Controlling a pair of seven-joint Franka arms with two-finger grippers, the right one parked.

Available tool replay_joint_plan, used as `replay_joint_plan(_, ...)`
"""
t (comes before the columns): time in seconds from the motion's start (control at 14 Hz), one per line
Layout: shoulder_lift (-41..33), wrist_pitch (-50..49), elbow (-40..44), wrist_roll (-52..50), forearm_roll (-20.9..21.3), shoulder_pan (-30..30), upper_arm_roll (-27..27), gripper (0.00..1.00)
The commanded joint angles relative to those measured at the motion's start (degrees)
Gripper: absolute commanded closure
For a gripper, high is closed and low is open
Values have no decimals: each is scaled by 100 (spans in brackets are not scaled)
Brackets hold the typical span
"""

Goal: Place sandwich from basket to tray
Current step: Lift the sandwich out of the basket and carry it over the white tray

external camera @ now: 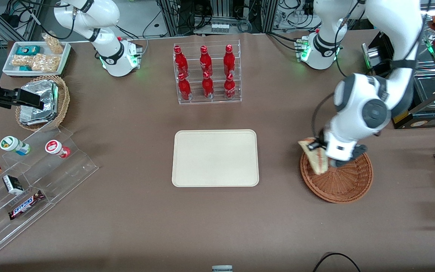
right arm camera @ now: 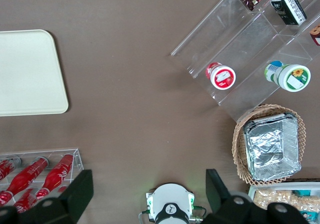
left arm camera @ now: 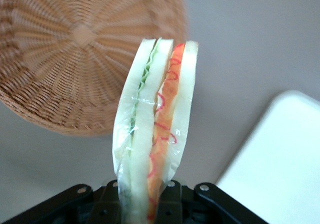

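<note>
**Wedge held above basket rim, tray toward frame centre.**
The left gripper [external camera: 325,158], clamped on the triangular pale-bread sandwich [external camera: 314,156], hangs over the shallow reddish-brown wicker basket [external camera: 347,185]; the wedge's long axis points wide of the flat cream rectangular tray [external camera: 215,158], mid-frame.

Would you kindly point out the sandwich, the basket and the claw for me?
sandwich [left arm camera: 155,129]: left wrist view, wrapped cut face.
basket [external camera: 347,185]: front view, bare woven floor.
claw [left arm camera: 145,196]: left wrist view, between fingertips, shut on the sandwich.

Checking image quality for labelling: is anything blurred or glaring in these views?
Left wrist view: sandwich sharp in the gripper, its wrap glinting; basket and tray soft. Front view: even light, soft shadows. Right wrist view: foil container glares.
</note>
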Motion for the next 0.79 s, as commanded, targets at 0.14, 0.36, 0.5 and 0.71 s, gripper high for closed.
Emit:
replay_joint_plan(0.14, 1155, -372, 966, -76, 520, -1519, 62, 86)
replay_joint_plan(0.36, 1717, -346, 1440, -381, 467, -2083, 62, 85)
replay_joint_plan(0.5, 1824, -346, 1652, -769, 449, -2102, 62, 85)
replay_joint_plan(0.71, 2087, 196, 1880, -1487, 345, -2171, 53, 85)
